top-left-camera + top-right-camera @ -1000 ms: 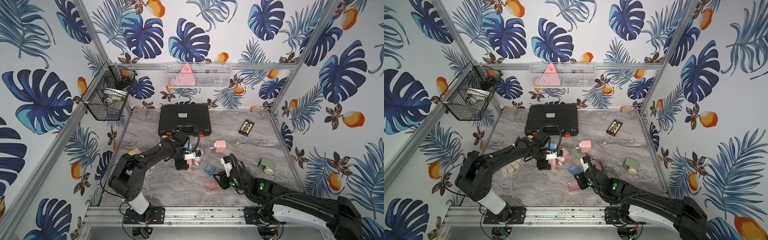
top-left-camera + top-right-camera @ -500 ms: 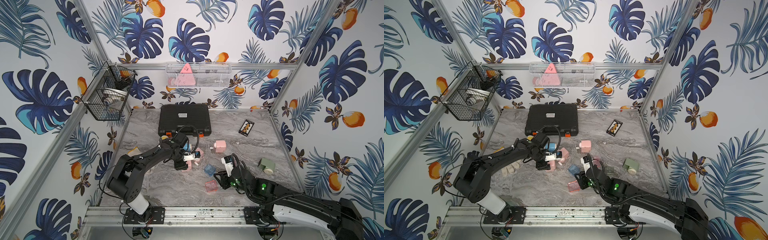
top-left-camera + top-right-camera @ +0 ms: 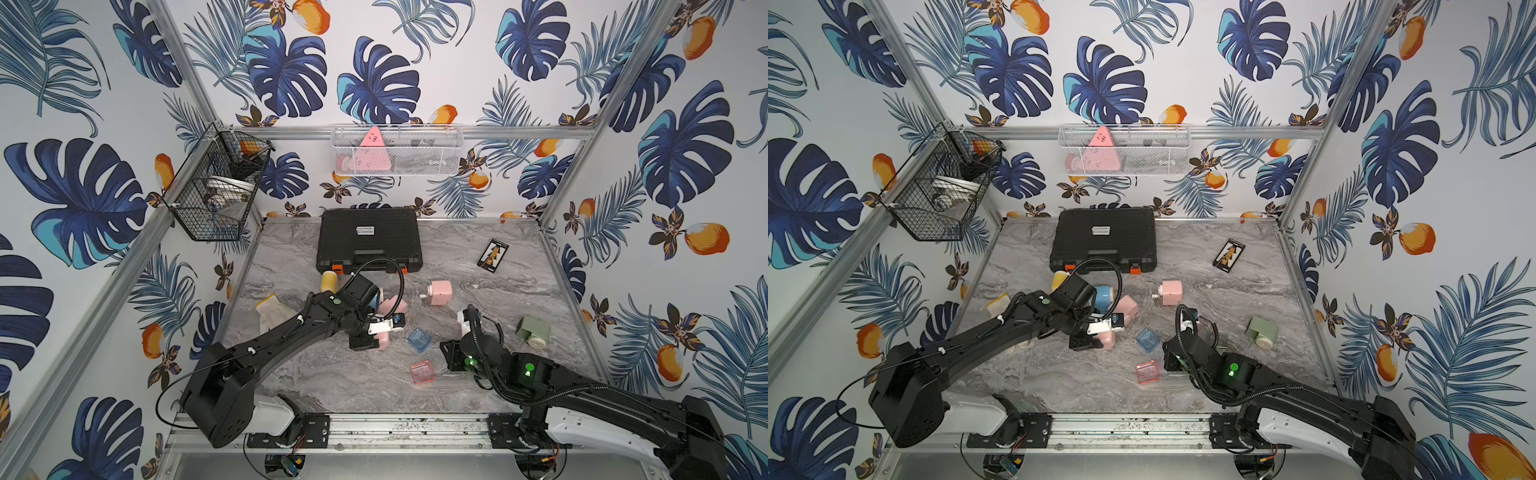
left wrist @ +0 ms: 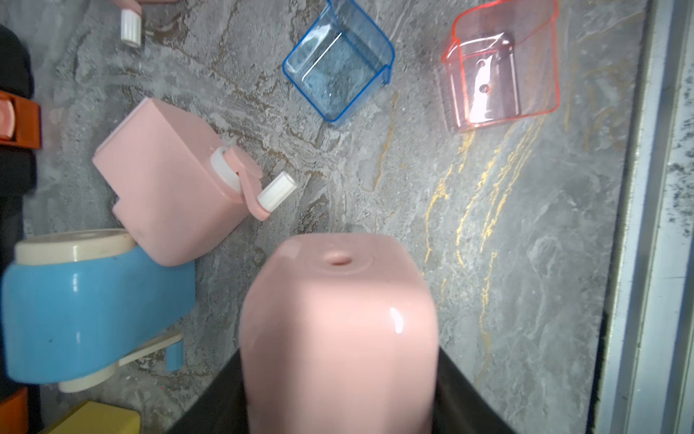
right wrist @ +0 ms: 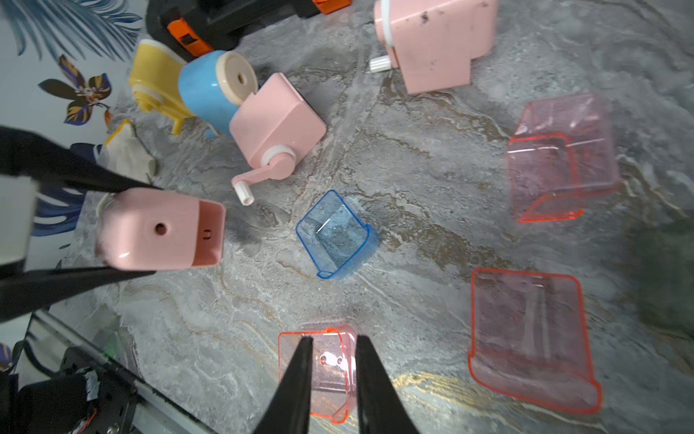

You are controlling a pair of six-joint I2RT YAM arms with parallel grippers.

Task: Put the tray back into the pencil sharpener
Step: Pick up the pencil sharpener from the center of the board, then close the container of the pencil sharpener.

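Note:
My left gripper (image 3: 380,332) is shut on a pink pencil sharpener (image 4: 338,330), held just above the table near the middle. In the right wrist view that sharpener (image 5: 161,229) shows its pencil hole and an open slot at one end. A small clear pink tray (image 5: 323,372) lies on the table in front of it (image 3: 422,372). My right gripper (image 5: 332,340) hovers to the right of this tray with a narrow gap between its jaws. Both fingers are in the air, clear of the tray.
A blue tray (image 5: 336,236) and two larger pink trays (image 5: 563,158) (image 5: 533,338) lie nearby. Pink crank sharpeners (image 5: 278,127) (image 3: 439,292), a blue one (image 4: 86,304), a yellow one (image 3: 328,281) and a green one (image 3: 534,330) are scattered about. A black case (image 3: 369,239) sits at the back.
The right jaws have narrowed near the small pink tray. The left jaws have closed in on the pink sharpener, and that arm has risen and shifted a little.

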